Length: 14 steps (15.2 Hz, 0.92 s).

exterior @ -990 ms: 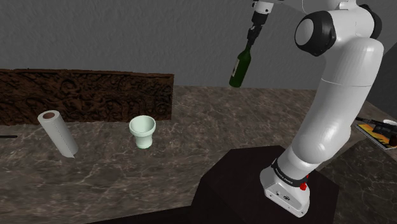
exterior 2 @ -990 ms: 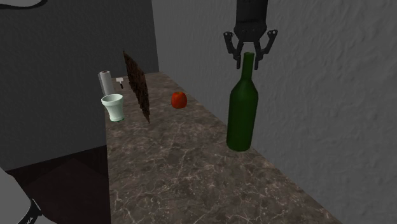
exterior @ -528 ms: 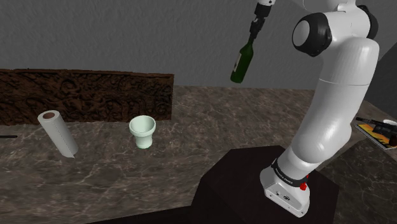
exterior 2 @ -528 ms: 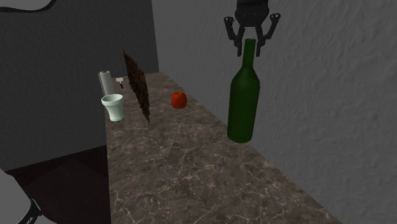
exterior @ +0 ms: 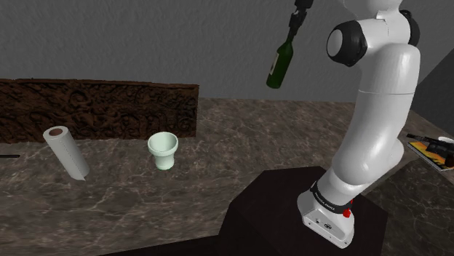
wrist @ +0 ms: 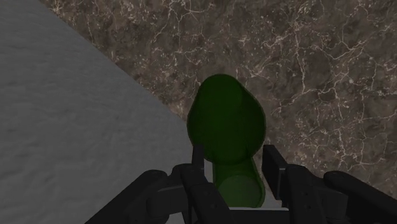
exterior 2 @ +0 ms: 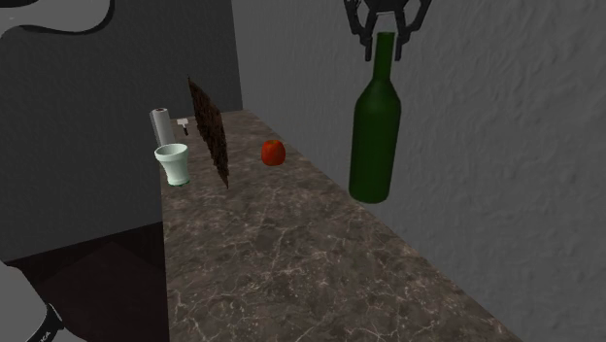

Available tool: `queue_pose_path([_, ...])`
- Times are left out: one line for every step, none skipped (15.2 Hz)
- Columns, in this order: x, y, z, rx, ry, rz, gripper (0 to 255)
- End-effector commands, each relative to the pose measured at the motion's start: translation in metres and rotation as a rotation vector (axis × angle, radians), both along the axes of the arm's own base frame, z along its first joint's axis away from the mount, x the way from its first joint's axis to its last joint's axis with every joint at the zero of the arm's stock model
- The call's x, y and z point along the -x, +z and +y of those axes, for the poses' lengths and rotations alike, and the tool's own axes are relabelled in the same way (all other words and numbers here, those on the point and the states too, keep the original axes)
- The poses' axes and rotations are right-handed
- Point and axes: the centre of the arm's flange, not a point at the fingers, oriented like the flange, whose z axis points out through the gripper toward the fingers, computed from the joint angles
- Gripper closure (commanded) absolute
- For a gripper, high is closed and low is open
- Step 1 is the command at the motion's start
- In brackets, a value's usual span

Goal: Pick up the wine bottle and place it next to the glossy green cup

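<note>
Rising clear of the brown marbled stone surface (exterior 2: 282, 255), the dark green glass wine bottle (exterior 2: 375, 136) hangs by its neck from the black two-finger end effector (exterior 2: 387, 41). A second ago its base sat lower, close to the surface, and it has climbed steadily in each picture since. In the wrist view the two fingers (wrist: 198, 167) stand on either side of the neck, clamped on it, with the bottle's shoulder below them and the surface far beneath. The shoulder view shows the bottle (exterior: 278, 65) high at the far side and leaning a little. The glossy pale green cup (exterior: 164, 150) stands on the surface well apart from it, toward that view's left and nearer the camera. A white paper towel roll (exterior: 67, 151) lies just left of the cup, and a dark carved panel (exterior: 102, 109) stands behind both. The cup, the roll and a red apple (exterior 2: 273, 152) have not moved. The pick-up can be judged complete; the carry toward the cup and the lowering beside it remain. A tall bottle held only at the neck may swing during that carry.
</note>
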Motion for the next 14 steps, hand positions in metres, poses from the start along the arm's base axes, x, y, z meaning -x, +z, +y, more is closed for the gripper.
queue_pose_path([0.0, 0.01, 0.0, 0.0, 0.0, 0.0, 255])
queue_pose_path([0.0, 0.015, 0.0, 0.0, 0.0, 0.0, 255])
queue_pose_path([0.001, 0.015, 0.013, 0.0, 0.0, 0.0, 255])
queue_pose_path([0.003, 0.015, 0.026, 0.0, 0.0, 0.0, 255])
queue_pose_path([0.004, 0.015, 0.039, 0.0, 0.0, 0.0, 255])
queue_pose_path([0.005, 0.015, 0.052, 0.0, 0.0, 0.0, 255])
queue_pose_path([0.007, 0.015, 0.065, 0.0, 0.0, 0.0, 255])
queue_pose_path([0.008, 0.015, 0.079, 0.0, 0.0, 0.0, 255])
queue_pose_path([0.01, 0.015, 0.092, 0.0, 0.0, 0.0, 255])
queue_pose_path([0.011, 0.015, 0.105, 0.0, 0.0, 0.0, 255])
queue_pose_path([0.012, 0.015, 0.118, 0.0, 0.0, 0.0, 255])
queue_pose_path([0.014, 0.015, 0.131, 0.0, 0.0, 0.0, 255])
queue_pose_path([0.015, 0.015, 0.144, 0.0, 0.0, 0.0, 255])
queue_pose_path([0.016, 0.015, 0.157, 0.0, 0.0, 0.0, 255])
